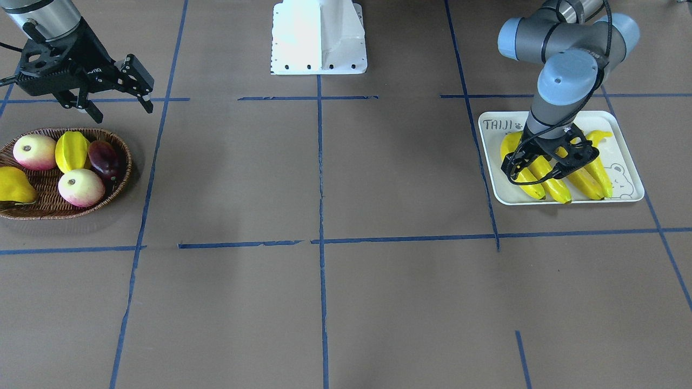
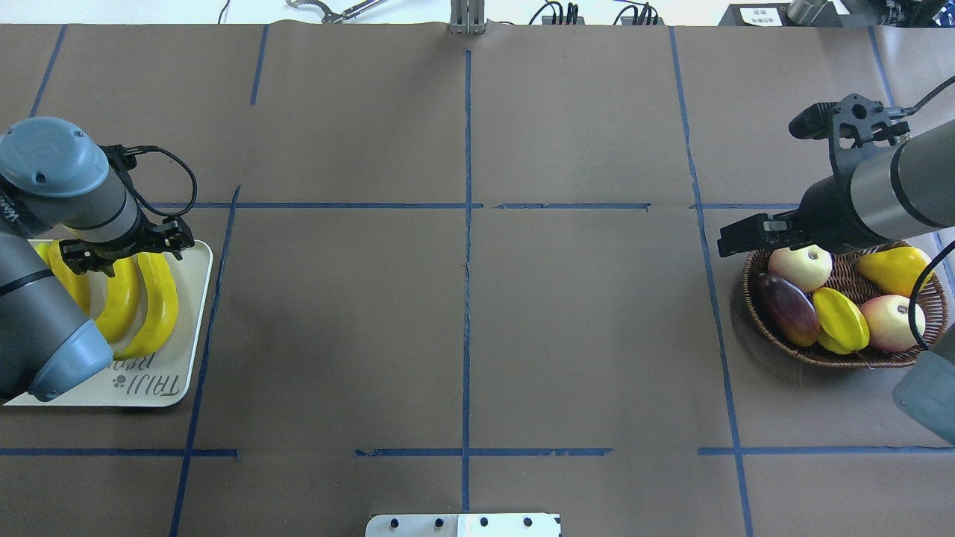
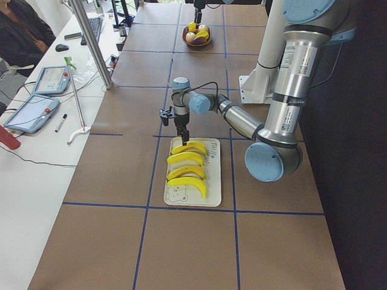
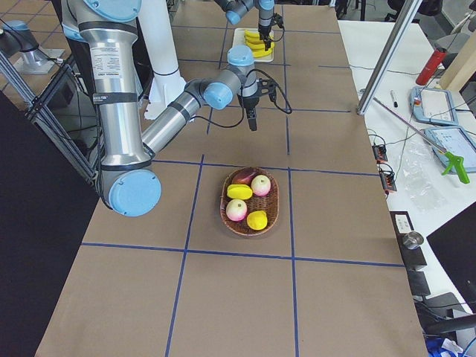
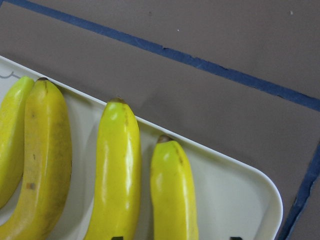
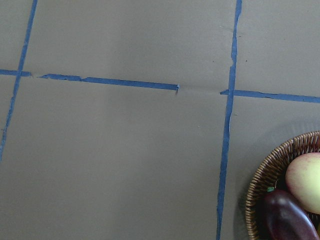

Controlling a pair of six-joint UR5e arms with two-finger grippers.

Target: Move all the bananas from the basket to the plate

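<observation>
Plate (image 1: 491,162) holds four bananas (image 1: 559,189), basket (image 1: 48,208) five fruits (image 1: 81,187)

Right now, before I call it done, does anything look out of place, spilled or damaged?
Nothing stands out. All four bananas lie side by side inside the plate, under the open left gripper. The basket sits flat holding only other fruit, none spilled. The open right gripper hovers beside it.

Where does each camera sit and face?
Front-facing: across table, facing robot base; both arms.
Overhead: behind robot, looking down; both arms.
Exterior left: plate end; left arm near.
Exterior right: basket end; right arm near.
Left wrist: down on bananas; no arm.
Right wrist: down on table, basket rim; no arm.
Exteriors share plate, basket.
</observation>
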